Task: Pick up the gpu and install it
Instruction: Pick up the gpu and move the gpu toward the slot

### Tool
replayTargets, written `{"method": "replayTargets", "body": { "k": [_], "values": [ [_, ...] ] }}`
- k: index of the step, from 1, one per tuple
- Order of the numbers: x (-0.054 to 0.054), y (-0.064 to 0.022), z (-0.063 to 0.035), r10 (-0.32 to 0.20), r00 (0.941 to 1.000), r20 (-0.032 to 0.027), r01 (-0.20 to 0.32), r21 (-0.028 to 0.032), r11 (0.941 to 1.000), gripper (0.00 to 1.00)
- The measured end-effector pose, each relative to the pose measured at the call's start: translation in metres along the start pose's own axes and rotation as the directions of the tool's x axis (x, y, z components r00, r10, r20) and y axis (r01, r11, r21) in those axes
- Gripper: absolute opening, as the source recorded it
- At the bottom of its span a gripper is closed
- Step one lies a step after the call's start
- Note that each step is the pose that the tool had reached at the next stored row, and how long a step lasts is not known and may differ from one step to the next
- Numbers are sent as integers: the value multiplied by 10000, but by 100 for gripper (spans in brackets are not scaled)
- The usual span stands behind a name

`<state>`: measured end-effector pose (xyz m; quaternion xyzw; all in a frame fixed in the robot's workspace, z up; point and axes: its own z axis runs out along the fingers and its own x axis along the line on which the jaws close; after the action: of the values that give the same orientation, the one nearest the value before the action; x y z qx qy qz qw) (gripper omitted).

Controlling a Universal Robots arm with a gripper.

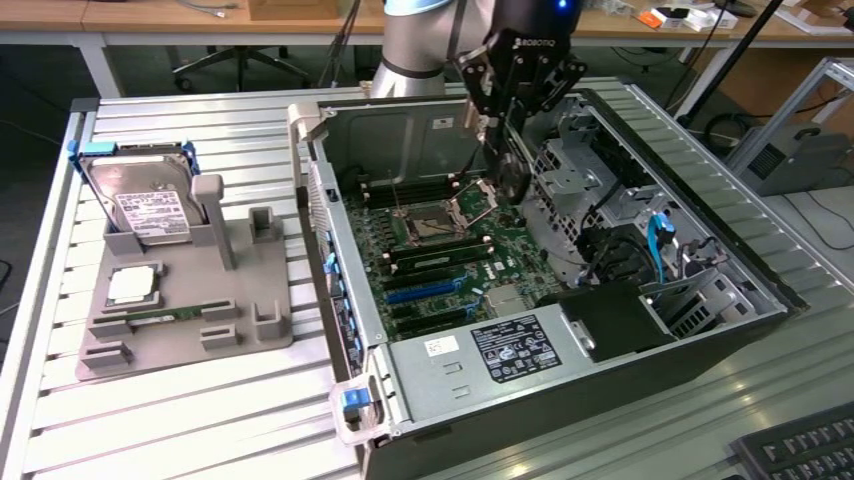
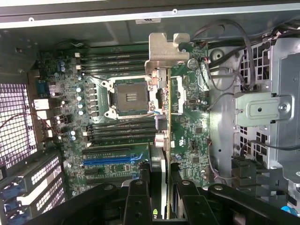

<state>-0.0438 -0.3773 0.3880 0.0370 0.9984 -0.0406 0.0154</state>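
1. Black pincer (image 2: 161, 199) is clenched on the gpu (image 2: 161, 140); its two fingers (image 2: 139, 197) press the thin card from both sides.
2. In the wrist view the gpu is seen on its edge, and its silver end bracket (image 2: 164, 51) is at the far end from the pincer.
3. In the exterior view the pincer (image 1: 505, 108) holds the gpu (image 1: 507, 165) upright inside the open computer case (image 1: 387, 135).
4. The card hangs over the green motherboard (image 1: 447, 265), just beside the processor socket (image 1: 434, 225). I cannot tell if it touches the board.
5. The blue slot (image 1: 424, 293) lies further along the board, apart from the card.
6. At the exterior view's left, a grey holder (image 1: 187, 300) stands on the slatted metal table (image 1: 200, 420) and carries a silver hard drive (image 1: 150, 210).
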Motion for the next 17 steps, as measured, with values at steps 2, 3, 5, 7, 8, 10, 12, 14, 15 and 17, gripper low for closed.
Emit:
{"method": "replayTargets", "body": {
  "k": [2,3,5,7,8,10,12,14,15,17],
  "values": [
    [-9,1,2,0,10000,0,0,2,10000,27],
    [-16,1,2,0,10000,0,0,4,10000,27],
    [-28,2,4,0,10000,0,0,7,10000,27],
    [-36,3,6,0,10000,0,0,10,10000,27],
    [-41,3,6,-1,10000,0,1,11,10000,27],
    [-49,4,9,0,10000,1,0,13,10000,27],
    [-58,6,13,0,10000,2,0,16,10000,27],
    [-71,7,17,0,10000,2,0,21,10000,27],
    [-78,7,19,0,10000,2,0,23,10000,27],
    [-102,10,26,-1,10000,2,1,32,10000,27]
  ]
}}
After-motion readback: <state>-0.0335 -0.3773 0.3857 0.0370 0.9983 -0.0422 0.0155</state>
